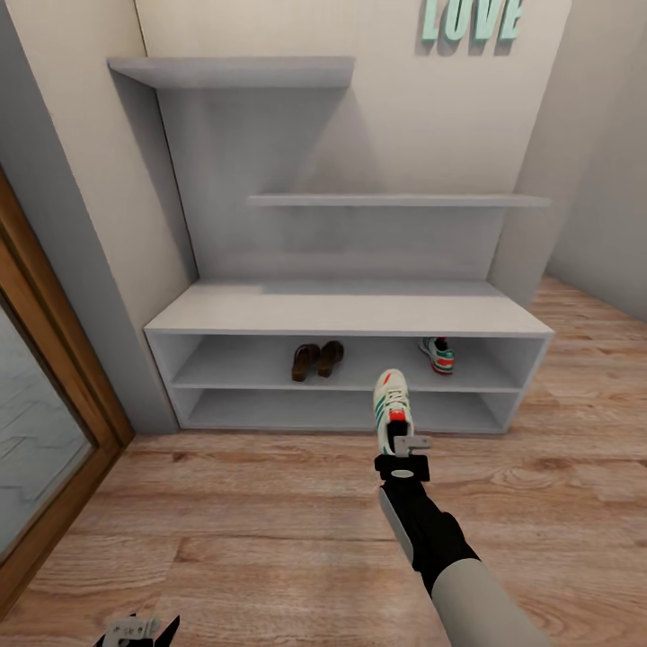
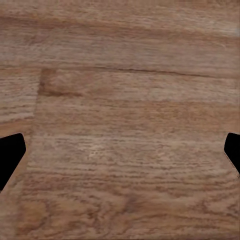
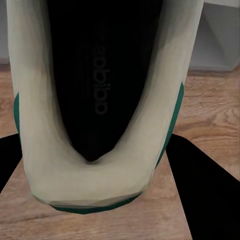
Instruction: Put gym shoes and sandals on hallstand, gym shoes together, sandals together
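Observation:
My right gripper is shut on the heel end of one off-white gym shoe, holding it toe-forward above the corridor floor just in front of the hallstand. Up close, that gym shoe sits between the dark fingers. The other gym shoe stands at the right of the upper open compartment. Both brown sandals lie side by side near that compartment's middle. My left gripper hangs low at the left, open over bare floor planks.
A wood-framed glass door runs along the left. The hallstand's bench top and two upper shelves carry nothing. Walls close in on both sides, and "LOVE" letters hang on the back wall.

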